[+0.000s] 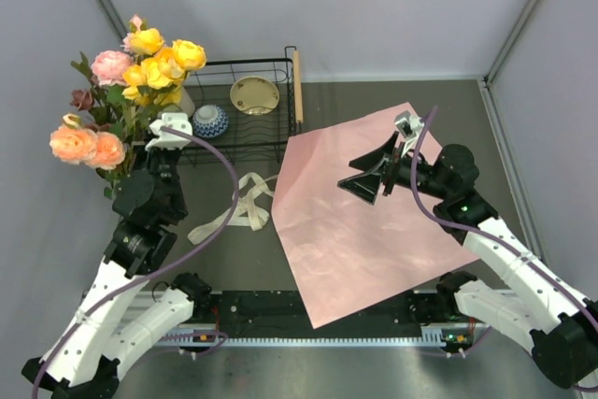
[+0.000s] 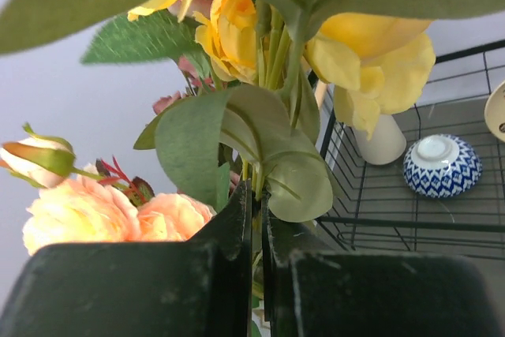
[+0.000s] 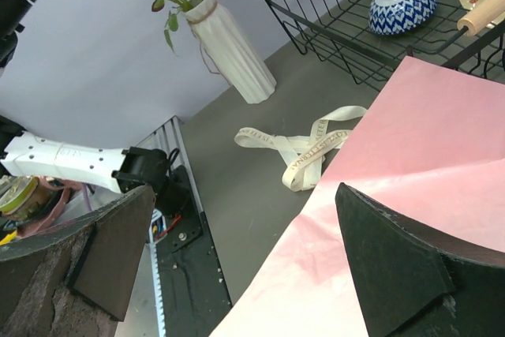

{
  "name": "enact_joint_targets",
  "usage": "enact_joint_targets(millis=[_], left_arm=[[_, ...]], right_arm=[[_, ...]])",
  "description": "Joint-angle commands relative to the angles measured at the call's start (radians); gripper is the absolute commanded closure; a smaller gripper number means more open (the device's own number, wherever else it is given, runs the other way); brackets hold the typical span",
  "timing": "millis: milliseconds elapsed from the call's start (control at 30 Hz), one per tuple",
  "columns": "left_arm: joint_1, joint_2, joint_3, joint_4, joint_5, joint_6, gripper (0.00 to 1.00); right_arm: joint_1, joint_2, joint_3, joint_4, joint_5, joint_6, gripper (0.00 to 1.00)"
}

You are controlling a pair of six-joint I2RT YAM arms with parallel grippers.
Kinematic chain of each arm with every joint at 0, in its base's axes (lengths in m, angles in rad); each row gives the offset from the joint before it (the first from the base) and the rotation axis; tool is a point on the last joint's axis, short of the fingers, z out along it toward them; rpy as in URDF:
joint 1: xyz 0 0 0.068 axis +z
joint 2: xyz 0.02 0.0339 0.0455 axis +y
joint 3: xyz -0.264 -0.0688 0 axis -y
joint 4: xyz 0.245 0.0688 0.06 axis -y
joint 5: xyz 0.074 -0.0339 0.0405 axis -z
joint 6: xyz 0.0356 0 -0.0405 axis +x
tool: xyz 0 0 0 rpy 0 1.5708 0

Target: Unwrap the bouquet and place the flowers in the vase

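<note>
Flowers (image 1: 140, 72) in vase (image 3: 233, 49), left of rack (image 1: 262, 135)

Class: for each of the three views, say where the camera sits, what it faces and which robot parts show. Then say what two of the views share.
Top external: above and behind the bases, looking down on the table; both arms show.
Left wrist: on the left arm, facing the flowers; the left gripper shows, shut on them.
Right wrist: high over the paper, facing the vase; the open right gripper and the left arm show.
Shared: both wrist views catch the bowl.

Left arm (image 1: 140, 226) — jaws clamped; right arm (image 1: 488, 233) — jaws spread.
</note>
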Motion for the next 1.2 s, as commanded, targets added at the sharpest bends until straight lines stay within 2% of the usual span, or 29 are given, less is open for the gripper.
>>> enact_joint_targets(millis=[0, 400, 900, 1167], left_arm=[[0.031, 0.024, -0.041, 0.012, -0.061, -0.088, 1.0], [0.12, 0.028, -0.142, 0.032, -0.144, -0.252, 1.0], [0.183, -0.009, -0.176, 0.192, -0.168, -0.183, 1.0], [0.217, 0.001, -0.172, 0.209, -0.165, -0.195, 1.0]], right_arm=[[0.008, -0.002, 0.022, 0.036, -0.011, -0.014, 0.01], [0.008, 0.015, 0.025, 0.045, -0.015, -0.011, 0.01], [0.01, 0.013, 0.023, 0.036, -0.019, -0.011, 0.01], [0.01, 0.011, 0.023, 0.026, -0.019, -0.016, 0.01]])
